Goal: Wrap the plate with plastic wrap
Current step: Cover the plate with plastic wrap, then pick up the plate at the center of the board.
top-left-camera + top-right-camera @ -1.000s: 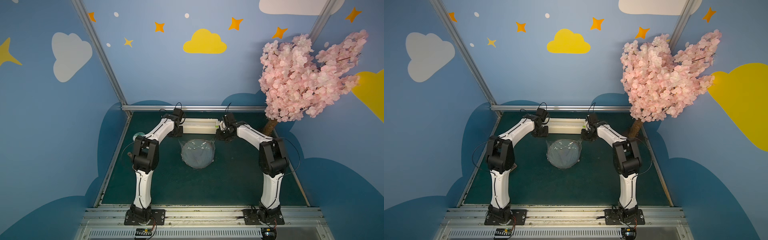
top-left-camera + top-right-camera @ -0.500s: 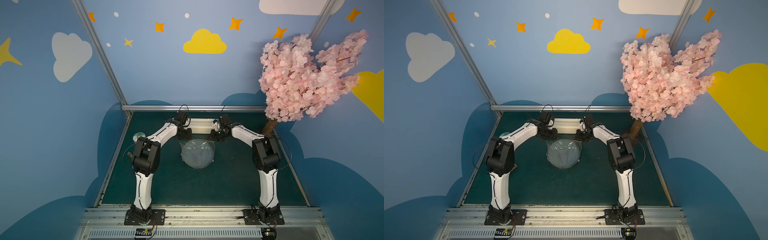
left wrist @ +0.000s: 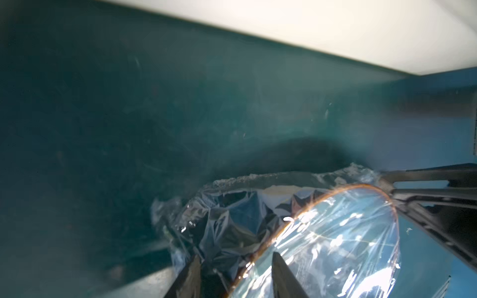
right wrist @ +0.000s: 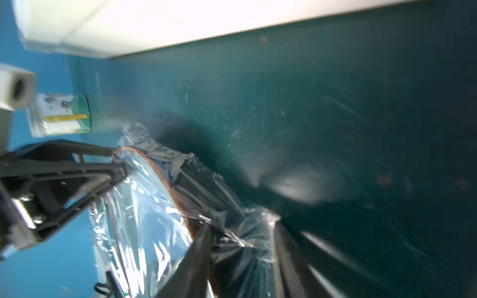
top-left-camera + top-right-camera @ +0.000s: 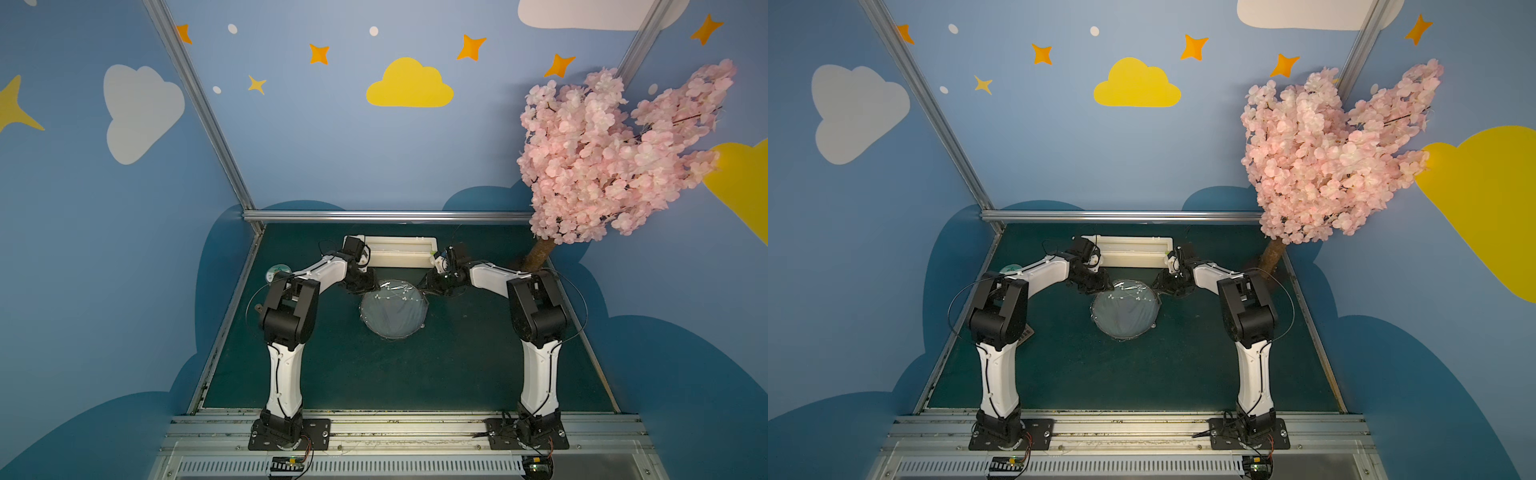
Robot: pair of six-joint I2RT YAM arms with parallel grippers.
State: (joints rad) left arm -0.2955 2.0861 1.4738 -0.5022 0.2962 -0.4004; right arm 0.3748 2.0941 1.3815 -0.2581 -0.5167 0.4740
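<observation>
Green mat (image 5: 374, 374) bears plate (image 5: 393, 316) under crinkled plastic wrap (image 5: 390, 287).

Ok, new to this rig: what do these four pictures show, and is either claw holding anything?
The left arm and the right arm, bolted at the near edge, each end in a two-fingered claw. The wide pictures come from one overhead camera pair, the close-ups from a camera on each wrist. On the green mat lies the plate, covered by the plastic wrap, with a cream dispenser box behind it, a small jar and a pink tree. The left claw straddles the plate's rim; the right claw has bunched wrap between its fingers. Both stand open, gripping nothing.
</observation>
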